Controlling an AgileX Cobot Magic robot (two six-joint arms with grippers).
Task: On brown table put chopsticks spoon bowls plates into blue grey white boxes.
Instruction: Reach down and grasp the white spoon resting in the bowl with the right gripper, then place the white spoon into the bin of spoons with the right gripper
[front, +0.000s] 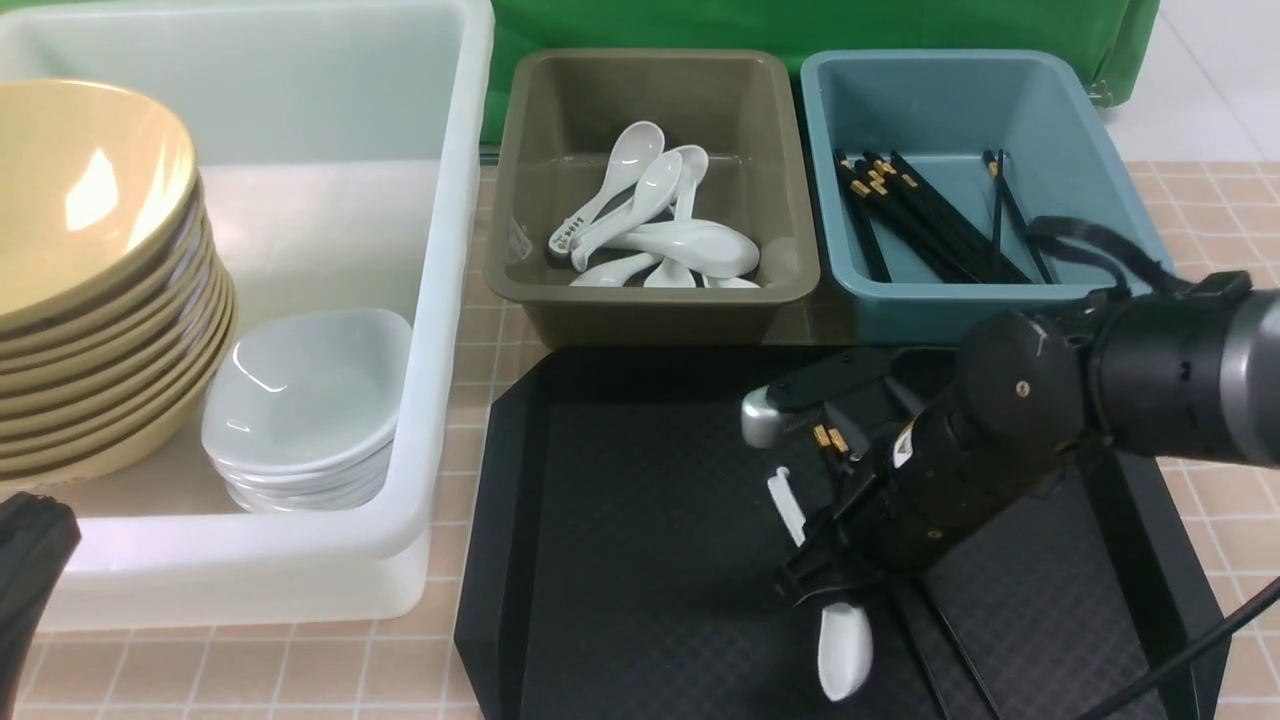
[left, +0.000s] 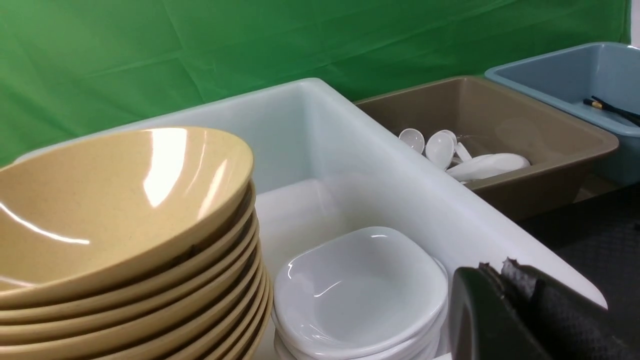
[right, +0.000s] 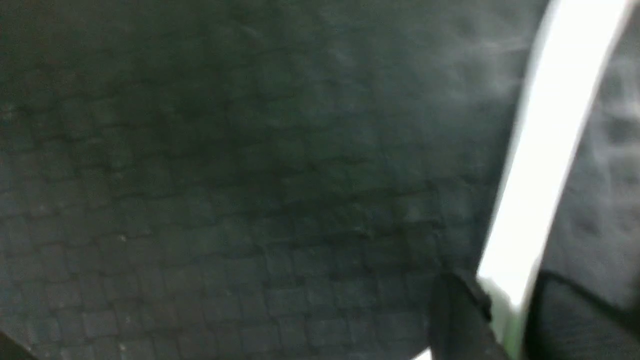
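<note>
**On black tray: spoon grasp**

Front: right gripper low over it.
Left wrist: left gripper closed, empty.
Right wrist: jaws closing around spoon handle.
Next, likely: lift level, carry to grey box.

1. A green cloth hangs across the back, at twelve o'clock in the front view. The left wrist view shows it creased, in soft, even light.
2. At about one o'clock the cloth ends, and beyond it lies a pale floor with faint tile joints.
3. The bench is peach-tan with a grid of thin white lines. Bare patches show at three o'clock and from six to seven o'clock.
</note>
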